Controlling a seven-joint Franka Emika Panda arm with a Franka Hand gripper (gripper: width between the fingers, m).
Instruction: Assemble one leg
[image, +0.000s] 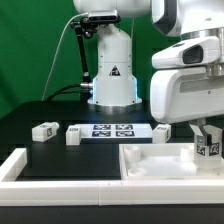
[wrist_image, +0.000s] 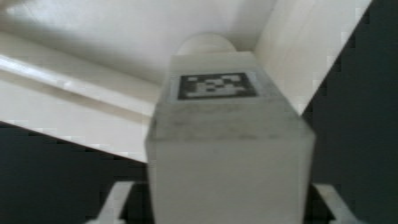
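Note:
My gripper (image: 208, 140) is shut on a leg (image: 207, 149), a small white block with a black-and-white tag, and holds it upright at the exterior view's right, over the near right corner of the large flat white piece (image: 160, 163). In the wrist view the leg (wrist_image: 222, 130) fills the middle, tag facing the camera, between the two fingers (wrist_image: 125, 205), with the white piece (wrist_image: 71, 100) behind its tip. Three other legs lie on the black table: one at the left (image: 44, 131), one next to the marker board (image: 73, 134), one at its right end (image: 162, 130).
The marker board (image: 111, 131) lies fixed in the middle of the black table. The robot base (image: 112, 75) stands behind it. A white rail (image: 30, 168) runs along the front left edge.

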